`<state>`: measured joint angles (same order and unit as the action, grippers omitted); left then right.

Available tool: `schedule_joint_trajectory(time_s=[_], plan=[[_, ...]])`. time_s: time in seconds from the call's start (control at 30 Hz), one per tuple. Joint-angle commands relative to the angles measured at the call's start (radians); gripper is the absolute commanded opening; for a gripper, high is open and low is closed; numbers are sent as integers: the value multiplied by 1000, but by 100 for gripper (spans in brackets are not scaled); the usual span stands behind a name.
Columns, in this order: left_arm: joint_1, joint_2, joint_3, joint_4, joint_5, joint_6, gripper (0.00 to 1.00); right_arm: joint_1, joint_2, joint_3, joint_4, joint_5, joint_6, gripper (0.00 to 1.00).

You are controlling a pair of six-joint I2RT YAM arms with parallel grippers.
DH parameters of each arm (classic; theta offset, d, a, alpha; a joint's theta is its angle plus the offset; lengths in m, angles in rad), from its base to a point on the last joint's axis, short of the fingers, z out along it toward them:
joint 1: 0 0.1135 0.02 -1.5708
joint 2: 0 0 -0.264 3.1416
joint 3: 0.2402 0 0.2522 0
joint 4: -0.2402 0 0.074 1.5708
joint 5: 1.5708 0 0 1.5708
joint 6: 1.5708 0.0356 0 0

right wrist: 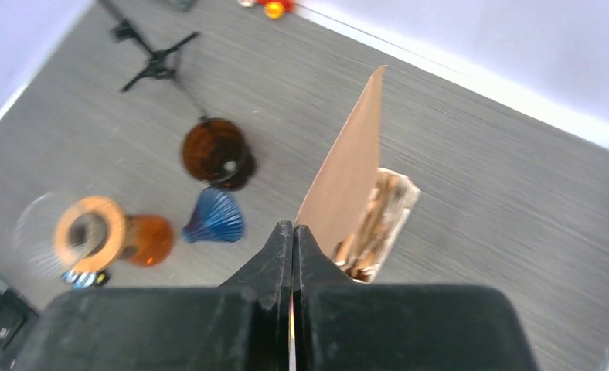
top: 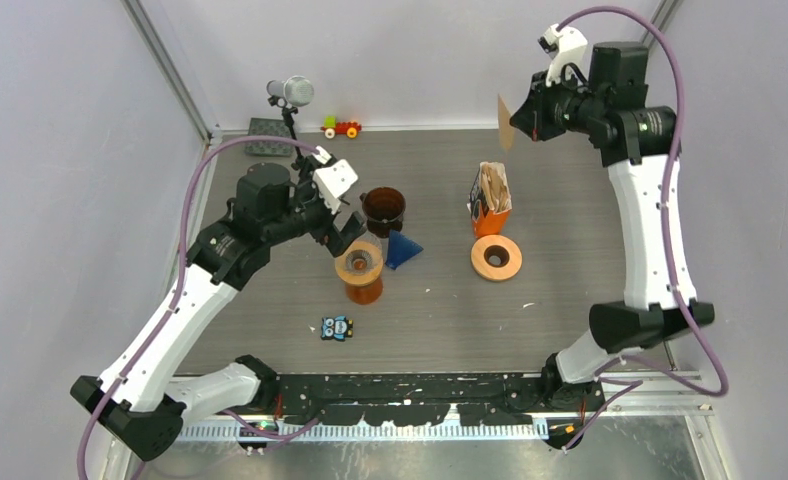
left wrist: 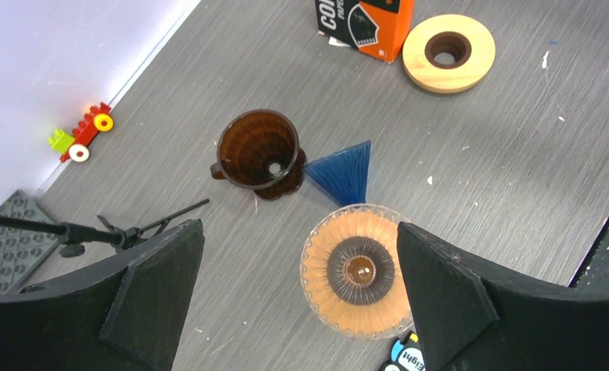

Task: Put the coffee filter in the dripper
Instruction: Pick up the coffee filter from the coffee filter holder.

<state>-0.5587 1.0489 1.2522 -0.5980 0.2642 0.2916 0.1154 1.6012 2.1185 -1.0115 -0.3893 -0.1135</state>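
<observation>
My right gripper (top: 522, 117) is raised high at the back right, shut on a flat brown paper coffee filter (top: 505, 122). In the right wrist view the filter (right wrist: 349, 174) stands up from the shut fingertips of my gripper (right wrist: 294, 229), above the orange filter box (right wrist: 380, 220). A clear ribbed dripper with a wooden collar (top: 359, 264) sits on an amber carafe at mid-table. My left gripper (top: 344, 236) is open and empty just above and left of it. In the left wrist view the dripper (left wrist: 359, 270) lies against the right finger of my gripper (left wrist: 300, 226).
A dark brown dripper (top: 382, 207) and a blue ribbed cone (top: 403, 248) stand behind the carafe. The filter box (top: 490, 198) and a wooden ring (top: 496, 258) are right of centre. A small sticker tile (top: 336, 328), a mini tripod (top: 290, 98) and a toy car (top: 341, 127) are also there.
</observation>
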Motion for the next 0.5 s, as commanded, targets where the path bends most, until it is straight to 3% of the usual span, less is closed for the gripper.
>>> schedule_joint_trajectory(time_s=[0.0,0.2,0.47], plan=[[0,25,83,33,68,-30,97,71,-116,-96,40,-195,-65,0],[1,44,138,6,205,-11,96,252,-234,-249,45,-290,-166,0],[0,23,224,-163,371,211,93,402,-275,-367,45,-394,-229,0]])
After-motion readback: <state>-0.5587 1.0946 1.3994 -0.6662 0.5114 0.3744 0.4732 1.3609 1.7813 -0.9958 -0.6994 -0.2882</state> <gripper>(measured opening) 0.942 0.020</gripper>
